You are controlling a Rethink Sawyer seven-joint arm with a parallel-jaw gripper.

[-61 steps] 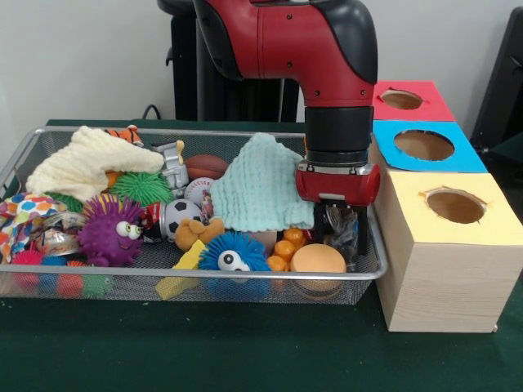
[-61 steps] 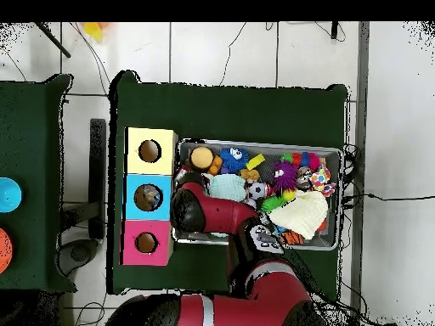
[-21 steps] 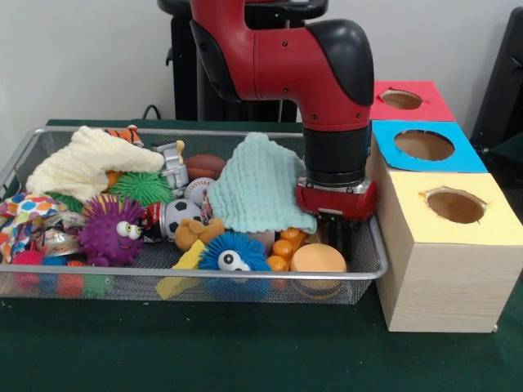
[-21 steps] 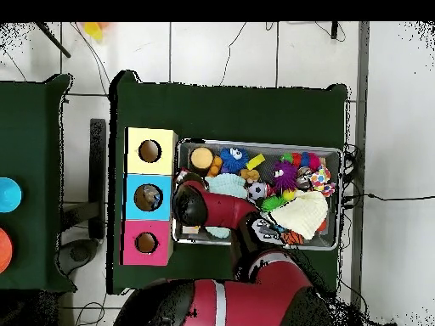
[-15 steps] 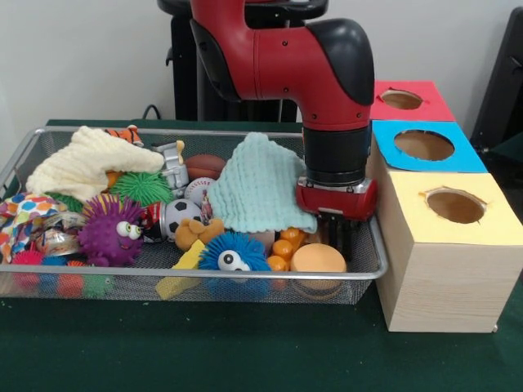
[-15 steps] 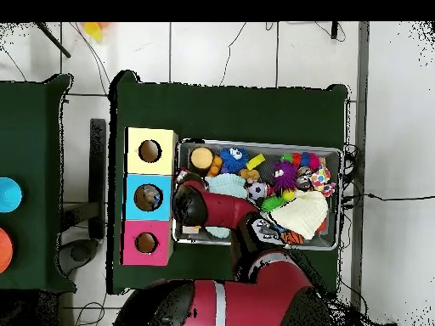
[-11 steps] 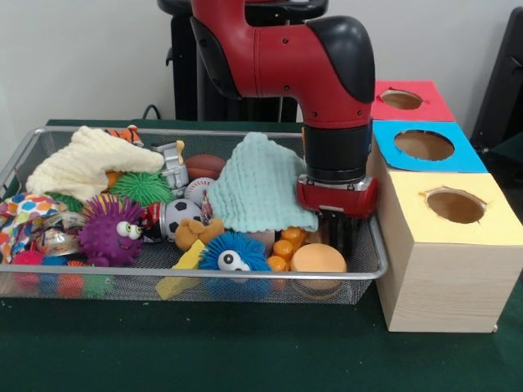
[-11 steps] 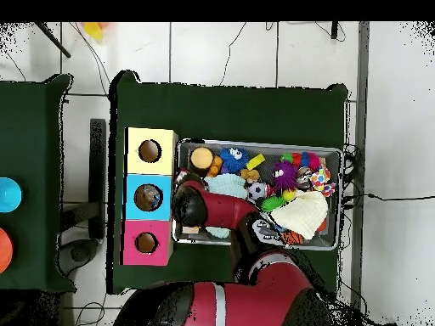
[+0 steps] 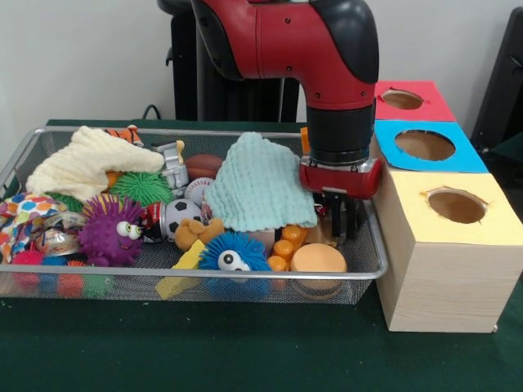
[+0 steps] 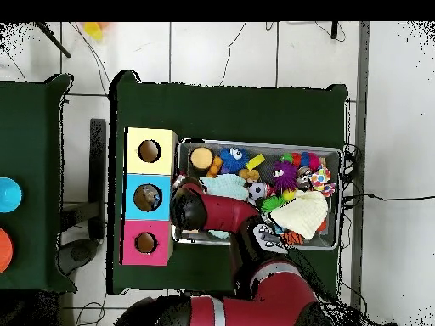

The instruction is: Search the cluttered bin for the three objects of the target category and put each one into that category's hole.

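Note:
The wire mesh bin is full of toys and cloths; it also shows in the overhead view. The blue-topped box's hole is the middle one of three boxes to the right of the bin, and it shows from above too. My gripper hangs inside the bin's right end, beside a teal knit cloth and behind an orange disc. Its jaws are closing or closed, but I cannot tell whether it holds anything. In the overhead view the arm's wrist hides it.
Small orange balls, a blue fuzzy toy, a purple spiky ball, a soccer ball and a cream cloth fill the bin. The yellow box's hole is nearest, the red one farthest.
My gripper has shifted slightly in the bin's right end. The teal cloth's edge beside it has moved a bit.

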